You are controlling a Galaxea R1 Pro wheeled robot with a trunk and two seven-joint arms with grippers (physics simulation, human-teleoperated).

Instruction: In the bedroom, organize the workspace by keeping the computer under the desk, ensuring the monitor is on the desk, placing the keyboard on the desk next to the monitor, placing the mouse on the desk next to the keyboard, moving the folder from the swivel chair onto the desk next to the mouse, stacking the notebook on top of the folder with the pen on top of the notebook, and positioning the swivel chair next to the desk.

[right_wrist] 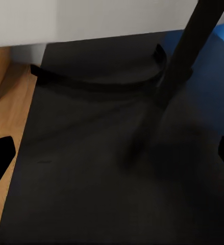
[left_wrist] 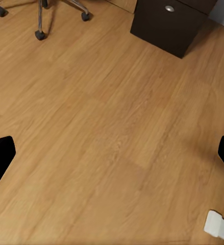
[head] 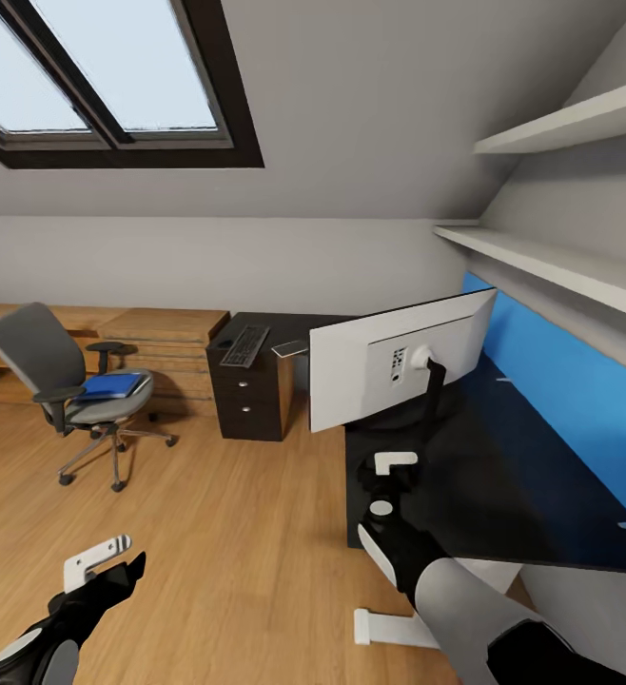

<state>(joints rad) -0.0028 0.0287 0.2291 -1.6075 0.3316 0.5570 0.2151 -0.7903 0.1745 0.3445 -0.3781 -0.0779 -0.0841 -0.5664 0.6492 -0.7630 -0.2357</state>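
The monitor (head: 380, 371) stands on the black desk (head: 532, 495) with its white back toward me. Its black neck (right_wrist: 191, 51) and round base (right_wrist: 101, 81) show close up in the right wrist view. My right gripper (head: 389, 476) (right_wrist: 113, 153) hovers open over the desk top just in front of that base. The keyboard (head: 244, 345) and the grey notebook (head: 291, 348) lie on the desk's far end above the drawer unit (head: 251, 400). The blue folder (head: 111, 385) rests on the swivel chair (head: 37, 366) at the left. My left gripper (head: 113, 571) (left_wrist: 112, 153) hangs open over bare floor.
Low light-wood cabinets (head: 161, 333) line the far wall behind the chair. Wall shelves (head: 560, 257) jut over the desk on the right. A white desk foot (head: 389, 628) (left_wrist: 219, 227) lies on the wood floor. The chair's castors (left_wrist: 40, 34) and the drawer unit (left_wrist: 170, 23) show in the left wrist view.
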